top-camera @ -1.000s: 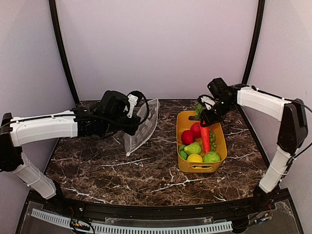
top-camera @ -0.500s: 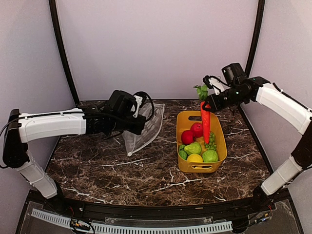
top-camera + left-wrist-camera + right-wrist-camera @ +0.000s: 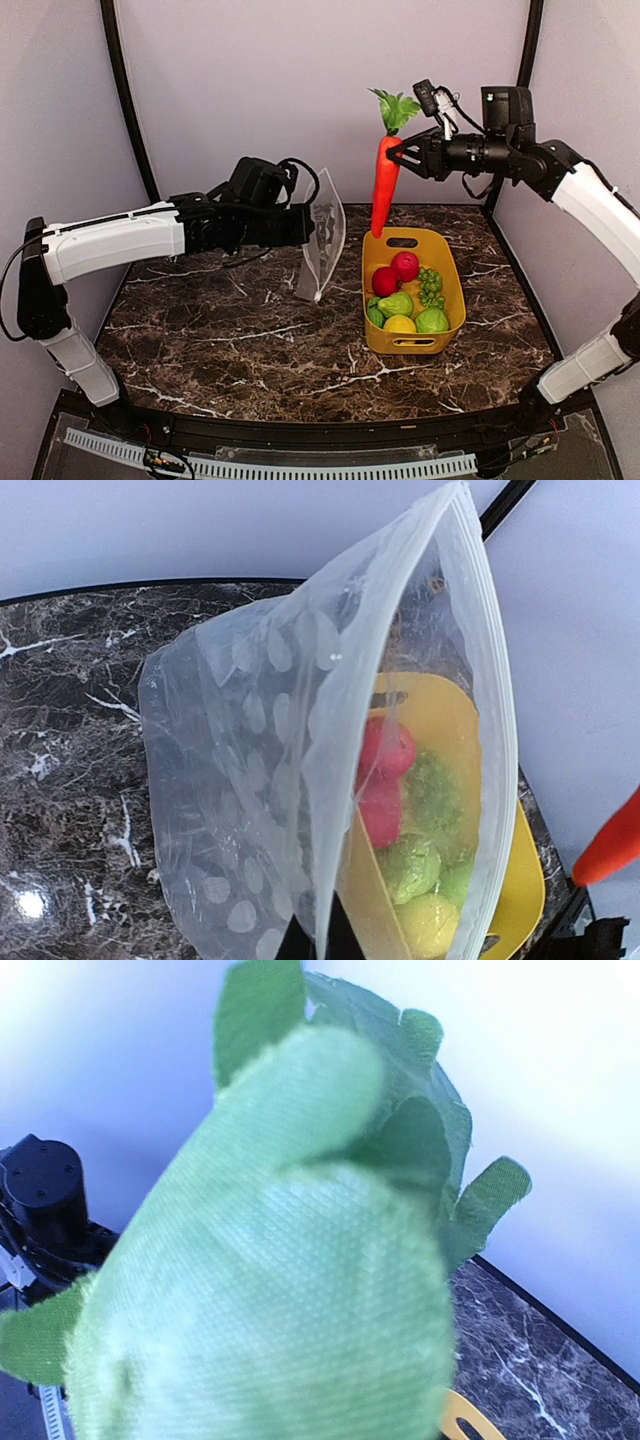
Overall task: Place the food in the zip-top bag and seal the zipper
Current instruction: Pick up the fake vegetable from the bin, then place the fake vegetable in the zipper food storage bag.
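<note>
Left jaws: clenching on one edge of bag (image 3: 322, 240), left gripper (image 3: 305, 222) reaching in from the left, well above table (image 3: 250, 340).
Right jaws: grasping carrot (image 3: 383, 185) at its top, just under leaves (image 3: 396, 108); right gripper (image 3: 402, 155) pointing left, high over the back of the scene.
Carrot: hanging tip-down, clear above the back end of bin (image 3: 458, 290); showing as an orange tip at the right edge of the left wrist view (image 3: 610, 845).
Leaves: filling and blurring the right wrist view (image 3: 270, 1260), hiding the fingers there.
Bag: standing on edge, just left of bin, lying between the two grippers; lower corner reaching toward table, contact impossible to tell. Gaping wide in the left wrist view (image 3: 250, 780), mouth facing bin, holding no food.
Zipper (image 3: 497, 680): running along the open mouth edge, lying unsealed.
Bin: sitting on table right of centre, holding apple (image 3: 405, 265), a smaller red piece (image 3: 385, 281), grapes (image 3: 430, 285), pear (image 3: 396, 303), lemon (image 3: 400, 324) and green round fruit (image 3: 433, 321).
</note>
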Action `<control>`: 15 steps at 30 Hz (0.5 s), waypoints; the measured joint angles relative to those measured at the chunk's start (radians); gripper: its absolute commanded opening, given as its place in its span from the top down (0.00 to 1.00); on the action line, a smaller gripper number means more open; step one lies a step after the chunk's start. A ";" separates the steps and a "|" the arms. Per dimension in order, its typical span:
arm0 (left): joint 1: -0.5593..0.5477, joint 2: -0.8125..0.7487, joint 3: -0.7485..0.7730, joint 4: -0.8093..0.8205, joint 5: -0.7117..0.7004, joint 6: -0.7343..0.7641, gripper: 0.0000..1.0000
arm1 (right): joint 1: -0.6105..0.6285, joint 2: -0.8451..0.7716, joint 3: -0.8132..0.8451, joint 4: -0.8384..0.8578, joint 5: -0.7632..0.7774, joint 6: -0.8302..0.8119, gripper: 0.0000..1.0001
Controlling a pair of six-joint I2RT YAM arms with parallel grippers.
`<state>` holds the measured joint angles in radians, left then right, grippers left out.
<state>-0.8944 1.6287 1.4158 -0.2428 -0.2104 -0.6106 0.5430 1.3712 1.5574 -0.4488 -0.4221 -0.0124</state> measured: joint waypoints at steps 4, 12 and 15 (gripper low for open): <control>0.000 0.050 0.077 -0.019 0.020 -0.080 0.99 | 0.030 0.080 0.105 0.037 -0.072 0.049 0.98; 0.000 0.083 0.139 -0.044 0.061 -0.151 0.99 | 0.087 0.212 0.234 0.106 -0.101 0.079 0.98; 0.000 0.080 0.143 -0.043 0.075 -0.169 0.99 | 0.097 0.249 0.234 0.128 -0.093 0.074 0.99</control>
<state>-0.8944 1.7088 1.5589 -0.2859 -0.1356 -0.7792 0.6395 1.6203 1.7916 -0.3206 -0.5152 0.0616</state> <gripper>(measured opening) 0.010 0.344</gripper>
